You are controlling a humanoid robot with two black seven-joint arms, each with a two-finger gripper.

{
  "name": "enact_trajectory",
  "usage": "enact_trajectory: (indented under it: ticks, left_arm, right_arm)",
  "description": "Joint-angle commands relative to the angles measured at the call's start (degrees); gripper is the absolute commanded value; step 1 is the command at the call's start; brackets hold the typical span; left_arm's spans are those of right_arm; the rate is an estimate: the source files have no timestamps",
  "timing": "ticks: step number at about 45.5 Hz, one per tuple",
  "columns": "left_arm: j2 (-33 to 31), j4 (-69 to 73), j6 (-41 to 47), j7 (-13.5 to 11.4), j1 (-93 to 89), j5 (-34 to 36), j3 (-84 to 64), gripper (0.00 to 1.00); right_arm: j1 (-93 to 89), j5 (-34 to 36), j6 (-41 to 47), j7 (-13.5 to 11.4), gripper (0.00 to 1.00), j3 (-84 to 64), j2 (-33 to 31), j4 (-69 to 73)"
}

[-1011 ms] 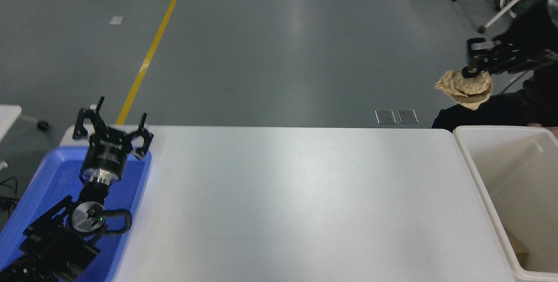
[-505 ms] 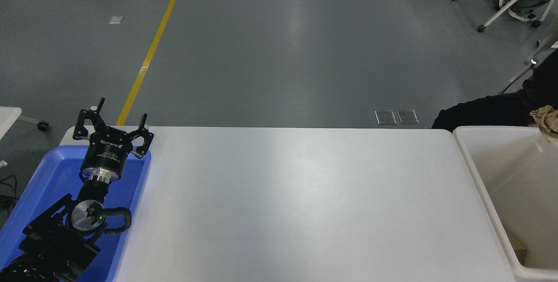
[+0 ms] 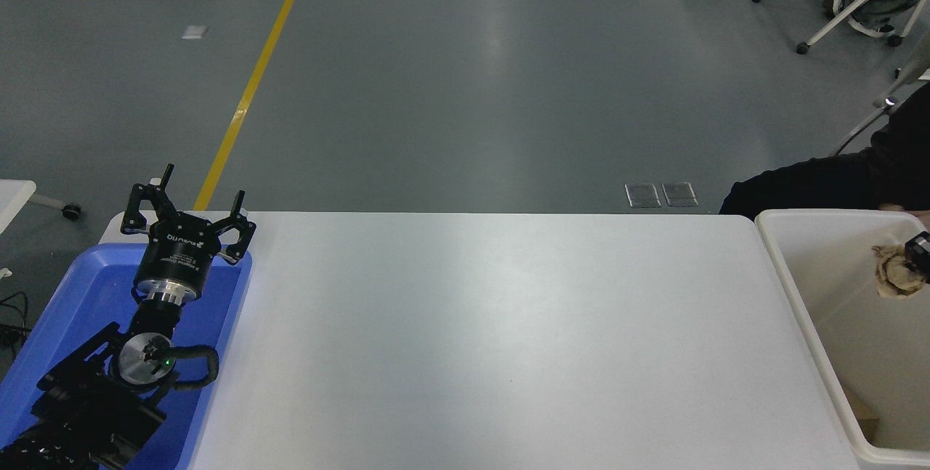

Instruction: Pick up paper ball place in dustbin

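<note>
While the left tool (image 3: 187, 203) is parked over the blue tray (image 3: 87, 288) at the surface's (image 3: 494, 339) far left corner with its fingers spread wide, only a black sliver of the right tool (image 3: 920, 250) is seen at the right edge, so its state cannot be told. The paper ball (image 3: 895, 272) is seen against that sliver, within the dustbin's (image 3: 799, 296) opening. White lettering is printed on the left tool's body but cannot be read.

At three o'clock the paper ball (image 3: 895, 272) hangs inside the dustbin (image 3: 799, 288), against a sliver of the right gripper (image 3: 920, 253). At eight o'clock the left gripper (image 3: 187, 219) sits spread over the blue tray (image 3: 73, 296).
</note>
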Motion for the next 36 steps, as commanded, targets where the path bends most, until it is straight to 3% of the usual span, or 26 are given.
enact_trajectory:
  ticks: [1,4,5,6,7,20,28,36]
  left_arm:
    - [0.0,0.0,0.1,0.0,0.0,0.0,0.0,1.00]
    - [0.0,0.0,0.1,0.0,-0.1,0.0,0.0,1.00]
    - [0.0,0.0,0.0,0.0,-0.1,0.0,0.0,1.00]
    - [0.0,0.0,0.0,0.0,-0.1,0.0,0.0,1.00]
    - [0.0,0.0,0.1,0.0,-0.1,0.0,0.0,1.00]
    - [0.0,0.0,0.0,0.0,-0.1,0.0,0.0,1.00]
    - [0.0,0.0,0.0,0.0,-0.1,0.0,0.1,1.00]
    - [0.0,-0.1,0.0,0.0,-0.2,0.1,0.3,1.00]
  right_arm:
    - [-4.2,3.2,-2.8,0.0,0.00,0.9,4.2,-2.3]
    - [-4.3,3.2,-2.8,0.0,0.03,0.8,4.3,-2.3]
    - [-4.3,3.2,-2.8,0.0,0.30,0.8,4.2,-2.2]
    - [-4.3,3.2,-2.8,0.0,0.74,0.8,4.3,-2.3]
    - [-4.3,3.2,-2.7,0.0,1.00,0.8,4.2,-2.2]
    - [-1.7,2.5,-1.9,0.5,1.00,-2.0,3.7,-1.1]
    - [7.6,2.4,-0.4,0.7,1.00,-15.2,0.1,2.5]
    - [25.2,0.9,0.8,0.7,1.00,-30.2,-6.0,15.4]
